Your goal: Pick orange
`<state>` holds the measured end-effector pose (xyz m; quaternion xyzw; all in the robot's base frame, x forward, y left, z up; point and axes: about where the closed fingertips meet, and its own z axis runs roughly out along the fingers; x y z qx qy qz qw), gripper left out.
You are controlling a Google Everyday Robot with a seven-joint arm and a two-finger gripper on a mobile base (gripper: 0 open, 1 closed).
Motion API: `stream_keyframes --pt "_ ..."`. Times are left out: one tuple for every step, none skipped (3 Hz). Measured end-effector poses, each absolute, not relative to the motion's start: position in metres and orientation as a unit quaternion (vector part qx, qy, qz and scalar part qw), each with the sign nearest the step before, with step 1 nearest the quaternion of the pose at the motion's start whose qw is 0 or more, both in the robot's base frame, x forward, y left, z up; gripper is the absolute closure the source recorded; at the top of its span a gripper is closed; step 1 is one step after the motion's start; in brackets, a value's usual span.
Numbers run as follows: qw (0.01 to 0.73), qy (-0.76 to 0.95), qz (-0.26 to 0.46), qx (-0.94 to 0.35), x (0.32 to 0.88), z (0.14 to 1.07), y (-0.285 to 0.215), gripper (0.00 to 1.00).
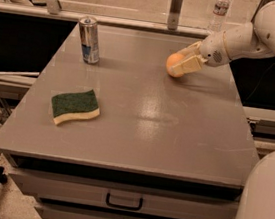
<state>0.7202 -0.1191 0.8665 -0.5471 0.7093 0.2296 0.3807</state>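
Judging from the single camera view, the pick is approx. halfway. The reach looks done and the grasp seems made, but the lift isn't shown. The orange (pixel 172 65) sits at the far rt part of the table (pixel 139 132), low over the top w/ a shadow just under it. Can't tell if it's touching the surface or just clear of it.

The gripper (pixel 180 61) comes in from the rt on the white arm (pixel 248 38), angled down toward the fruit. Its pale fingers (pixel 189 66) are spread only about as wide as the orange and wrap its rt side, one above and one lower, so it reads as pinching the fruit and touching nothing else.

What's left, prob.: raise it clear of the table w/o it slipping out, since round smooth peel can roll btwn flat pads.

Other stuff is well apart from the action:
- drink can (pixel 89 39), upright at far left
- green-and-yellow sponge (pixel 75 107), flat at near left
- water bottle (pixel 220 9), behind the table
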Motion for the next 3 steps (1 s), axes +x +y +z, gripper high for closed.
stream_keyframes --pt "0.391 0.689 0.256 -0.554 0.711 0.892 -0.102 1.00" --pt "0.406 0.657 0.281 -0.570 0.698 0.927 -0.081 1.00" --pt "0.407 0.654 0.284 -0.571 0.697 0.931 -0.079 1.00"
